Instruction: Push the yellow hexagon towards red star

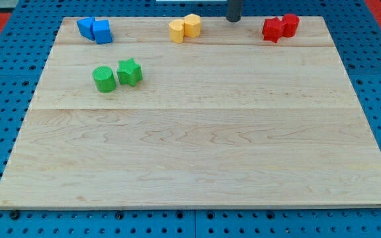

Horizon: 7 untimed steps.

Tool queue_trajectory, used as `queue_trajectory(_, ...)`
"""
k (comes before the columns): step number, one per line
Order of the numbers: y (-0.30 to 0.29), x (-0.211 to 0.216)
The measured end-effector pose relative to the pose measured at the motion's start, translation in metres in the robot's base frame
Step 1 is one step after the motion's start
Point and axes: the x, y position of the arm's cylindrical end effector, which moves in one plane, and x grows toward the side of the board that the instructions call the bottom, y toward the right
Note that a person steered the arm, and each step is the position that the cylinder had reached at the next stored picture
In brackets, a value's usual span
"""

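Note:
The yellow hexagon [192, 25] sits near the top edge of the wooden board [197, 152], touching a second yellow block [176, 31] on its left, which looks heart-shaped. The red star [272, 30] is at the view's top right, touching a rounded red block [290, 24] on its right. My tip [233, 20] is at the board's top edge, between the two pairs. It stands a short way right of the yellow hexagon and left of the red star, touching neither.
A blue cube [102, 31] and another blue block [84, 26] sit together at the top left. A green cylinder [104, 79] and a green star [129, 71] sit side by side below them. Blue pegboard [5, 79] surrounds the board.

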Motion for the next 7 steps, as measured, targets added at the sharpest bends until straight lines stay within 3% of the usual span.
queue_trajectory(1,-0.045,0.002)
queue_trajectory(4,-0.085,0.0)
queue_trajectory(6,-0.098,0.044)
queue_trajectory(7,-0.098,0.007)
